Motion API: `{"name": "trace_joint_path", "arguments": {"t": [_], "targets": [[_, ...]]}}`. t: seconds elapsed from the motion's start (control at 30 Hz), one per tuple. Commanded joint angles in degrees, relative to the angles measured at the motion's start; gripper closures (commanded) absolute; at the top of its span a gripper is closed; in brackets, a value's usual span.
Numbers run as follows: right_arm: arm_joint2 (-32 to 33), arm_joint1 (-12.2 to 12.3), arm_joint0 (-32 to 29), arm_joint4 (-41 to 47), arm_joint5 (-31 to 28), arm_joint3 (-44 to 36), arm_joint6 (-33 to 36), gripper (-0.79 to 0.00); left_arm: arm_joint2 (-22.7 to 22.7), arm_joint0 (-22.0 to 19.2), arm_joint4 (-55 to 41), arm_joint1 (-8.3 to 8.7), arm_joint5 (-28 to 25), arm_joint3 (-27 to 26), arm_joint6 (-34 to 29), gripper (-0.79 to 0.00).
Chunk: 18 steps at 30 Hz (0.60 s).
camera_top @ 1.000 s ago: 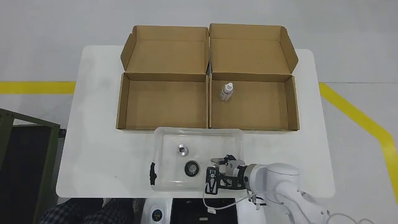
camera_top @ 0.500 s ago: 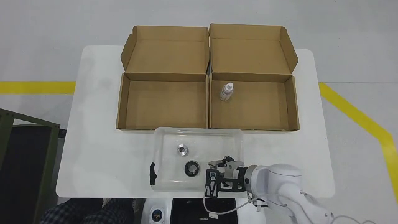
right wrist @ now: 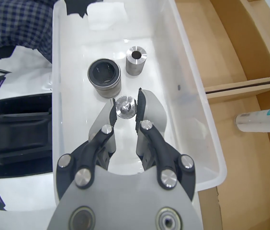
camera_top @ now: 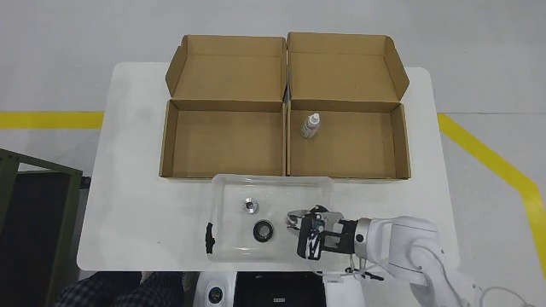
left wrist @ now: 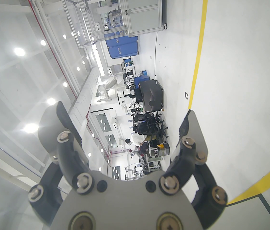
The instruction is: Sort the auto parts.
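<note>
A clear plastic bin (camera_top: 269, 179) (right wrist: 187, 56) holds three metal parts. My right gripper (right wrist: 125, 106) (camera_top: 300, 223) hangs over the bin's inside, shut on a small round silver part (right wrist: 126, 107) with a stud in its middle; its pads touch both sides. Just beyond it stand a dark bearing sleeve (right wrist: 104, 77) (camera_top: 263, 232) and a smaller grey bushing (right wrist: 136, 59) (camera_top: 249, 205), both upright. A small white bottle (camera_top: 310, 125) (right wrist: 261, 119) lies in the right cardboard box (camera_top: 345, 164). My left gripper (left wrist: 125, 111) is open and holds nothing, facing the room.
The left cardboard box (camera_top: 223, 141) sits beside the right one, both with lids folded back, directly behind the bin. Black tape (right wrist: 82, 3) marks the bin's far end. A person in a checked garment (right wrist: 15, 8) sits beyond the table's front edge.
My right gripper has shifted a little to the right and farther into the bin, away from its front rim. The bearing sleeve, bushing and bottle have stayed put.
</note>
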Motion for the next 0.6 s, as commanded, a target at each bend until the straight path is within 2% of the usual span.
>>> {"name": "trace_joint_path", "arguments": {"t": [0.0,0.23,0.57], "targets": [[1.48,0.16,-0.08,2.54,-0.30,0.32,-1.44,0.000,0.00,0.00,0.00,0.00,0.00,0.00,0.00,-0.785],[5.38,0.63,-0.09,8.58,-0.79,1.11,-4.15,0.000,0.00,0.00,0.00,0.00,0.00,0.00,0.00,-0.785],[7.23,0.99,0.70,12.66,-0.30,1.20,-5.14,0.000,0.00,0.00,0.00,0.00,0.00,0.00,0.00,-0.785]]}}
